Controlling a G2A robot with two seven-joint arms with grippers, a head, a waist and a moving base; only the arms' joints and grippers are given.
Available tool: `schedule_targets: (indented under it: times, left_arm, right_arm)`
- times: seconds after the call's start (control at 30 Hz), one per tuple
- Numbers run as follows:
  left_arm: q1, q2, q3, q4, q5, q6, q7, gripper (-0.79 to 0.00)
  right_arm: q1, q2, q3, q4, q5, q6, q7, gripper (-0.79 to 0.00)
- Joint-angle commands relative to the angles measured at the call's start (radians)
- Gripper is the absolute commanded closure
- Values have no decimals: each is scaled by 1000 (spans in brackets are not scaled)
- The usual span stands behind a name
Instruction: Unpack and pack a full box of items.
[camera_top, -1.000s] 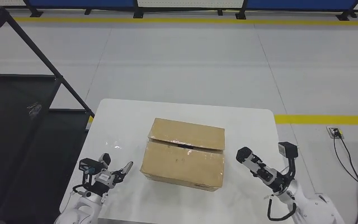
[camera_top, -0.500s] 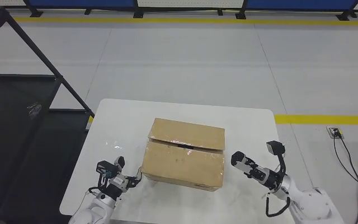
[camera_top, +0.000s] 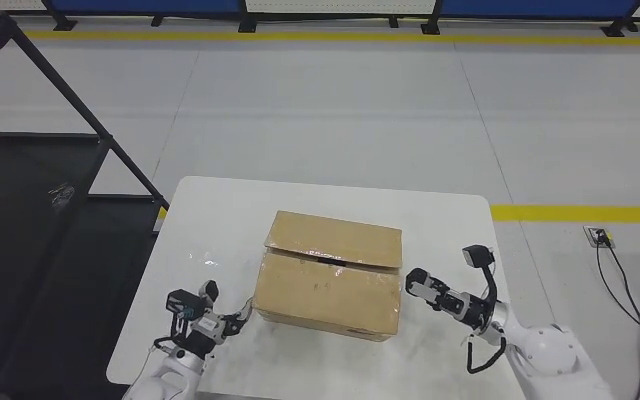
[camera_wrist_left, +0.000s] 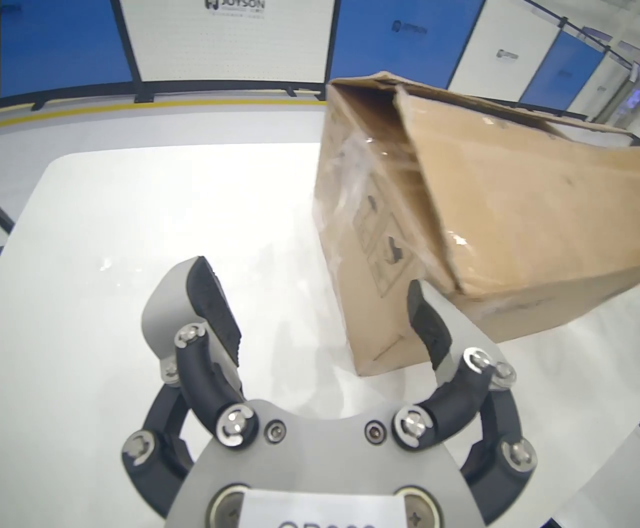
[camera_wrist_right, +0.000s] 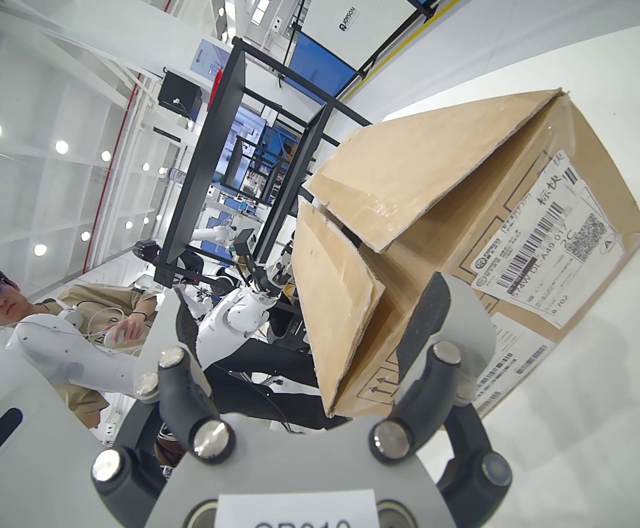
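A brown cardboard box (camera_top: 330, 275) lies in the middle of the white table (camera_top: 220, 230), its two long top flaps folded down but slightly lifted at the ends. My left gripper (camera_top: 240, 318) is open at the box's near left corner. In the left wrist view the left gripper (camera_wrist_left: 320, 310) is low on the table, and one finger (camera_wrist_left: 425, 320) almost touches the box (camera_wrist_left: 475, 225). My right gripper (camera_top: 412, 283) is at the box's right end. In the right wrist view the right gripper (camera_wrist_right: 305, 320) is open, with the edge of a raised flap (camera_wrist_right: 335, 300) just beyond its fingers.
A black metal rack (camera_top: 80, 120) stands just left of the table. The table has bare surface on the far side of the box and to its left. A shipping label (camera_wrist_right: 545, 220) covers the box's right end.
Both arms have closed in on the box: the left gripper moved right to the near left corner, and the right gripper moved left up to the right end.
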Motion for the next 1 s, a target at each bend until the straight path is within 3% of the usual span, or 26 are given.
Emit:
schedule_targets:
  times: [0.0, 0.2, 0.43, 0.73, 0.97]
  left_arm:
    - [-17, -4, 6, 16, -20, 43, -5, -785]
    - [-51, -12, 45, 28, -8, 72, -20, -785]
    - [-45, -14, 72, 20, 15, 43, -1, -785]
    - [-10, -8, 42, -8, 10, -5, 23, -785]
    - [0, -6, -16, -35, -88, -8, 22, -785]
  right_arm:
    - [0, 1, 0, 3, 4, -5, 1, -785]
    - [0, 4, -7, 9, 22, -16, 7, -785]
    - [25, 3, -38, 27, 28, -12, 16, -785]
    - [52, 4, -58, 36, 72, -39, 39, -785]
    - [19, 13, -45, -10, 170, -140, 119, -785]
